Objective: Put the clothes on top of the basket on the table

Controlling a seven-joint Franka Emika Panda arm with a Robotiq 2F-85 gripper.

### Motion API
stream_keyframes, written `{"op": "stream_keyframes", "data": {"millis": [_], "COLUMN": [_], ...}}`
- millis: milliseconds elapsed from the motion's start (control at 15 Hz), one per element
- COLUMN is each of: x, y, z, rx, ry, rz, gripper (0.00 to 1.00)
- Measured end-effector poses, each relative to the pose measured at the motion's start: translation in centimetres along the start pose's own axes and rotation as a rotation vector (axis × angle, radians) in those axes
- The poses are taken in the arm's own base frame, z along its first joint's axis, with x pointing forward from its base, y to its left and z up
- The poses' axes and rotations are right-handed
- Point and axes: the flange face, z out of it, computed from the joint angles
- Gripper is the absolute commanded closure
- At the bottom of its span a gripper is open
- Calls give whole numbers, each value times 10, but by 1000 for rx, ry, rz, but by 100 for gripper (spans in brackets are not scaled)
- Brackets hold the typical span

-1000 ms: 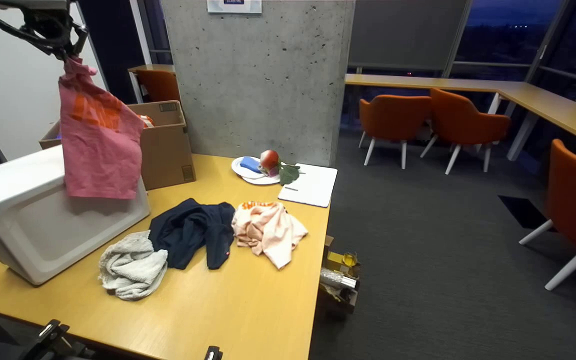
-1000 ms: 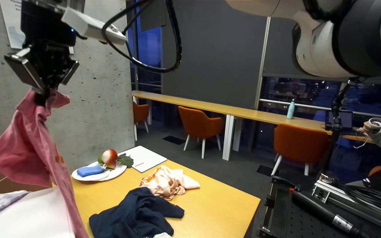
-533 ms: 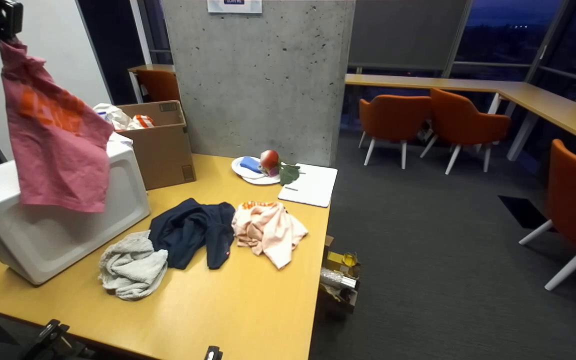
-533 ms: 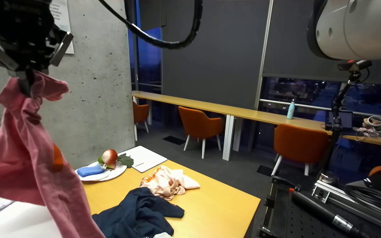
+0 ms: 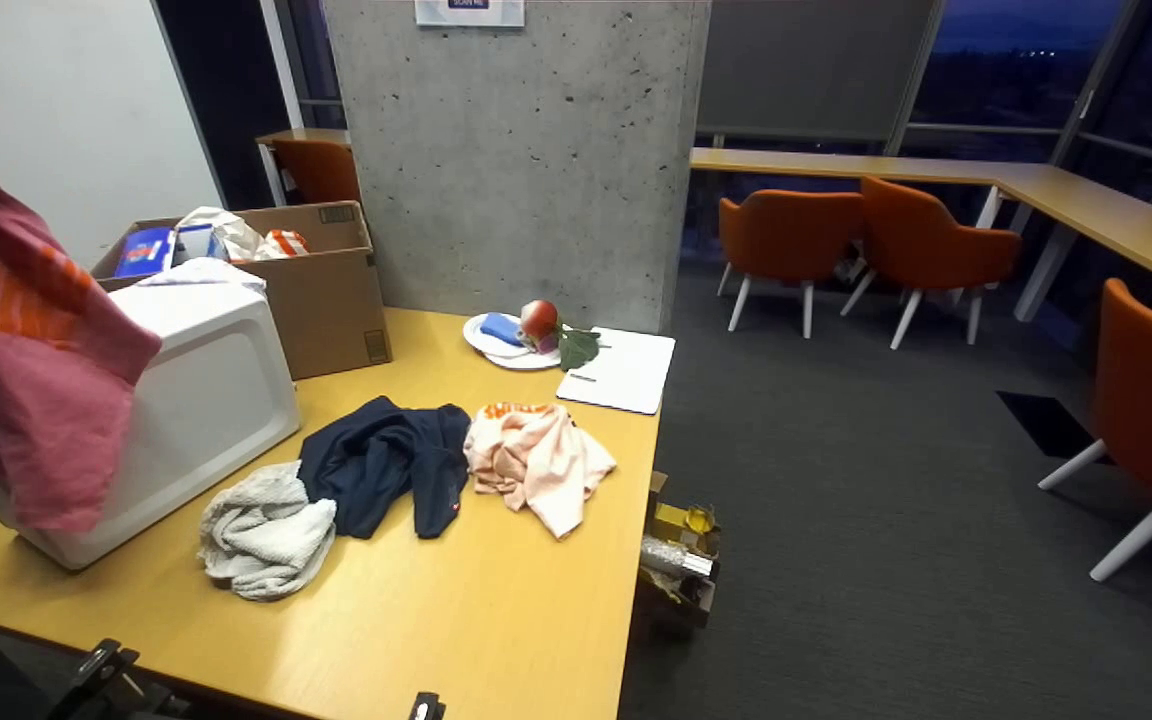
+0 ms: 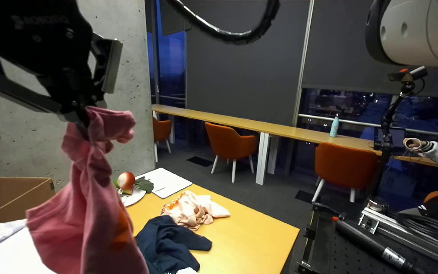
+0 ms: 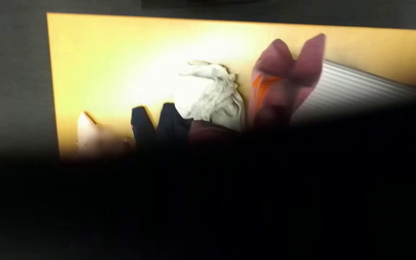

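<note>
The table (image 5: 456, 610) bears it all, and the basket (image 5: 221, 390) stands on it with a broad side uppermost, I think so it can serve as a shelf. I hold the pink cloth (image 5: 31, 380) high by one gathered end, presumably to let the hem clear that top. The navy cloth (image 5: 386, 460), cream cloth (image 5: 536, 460) and grey cloth (image 5: 271, 535) lie in a row beside the basket, handy, I'd guess, for later turns. My fingers (image 6: 72, 115) are pressed together with only a fold of the pink cloth between them; the rest hangs below, over or before the basket, I can't tell which from these angles
</note>
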Motion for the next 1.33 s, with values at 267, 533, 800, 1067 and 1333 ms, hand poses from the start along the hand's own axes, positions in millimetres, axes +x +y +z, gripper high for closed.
{"op": "stream_keyframes", "data": {"millis": [267,533,800,1067,1333], "x": [-18,-20,-5,18,48], "y": [5,7,10,22,32], "z": [17,36,64,107,169], "rx": [-115,-191,-246,-317,-373], "ry": [-134,-188,-194,-215,-238], "rz": [143,270,349,399,418], "gripper": [98,98,98,98,98]}}
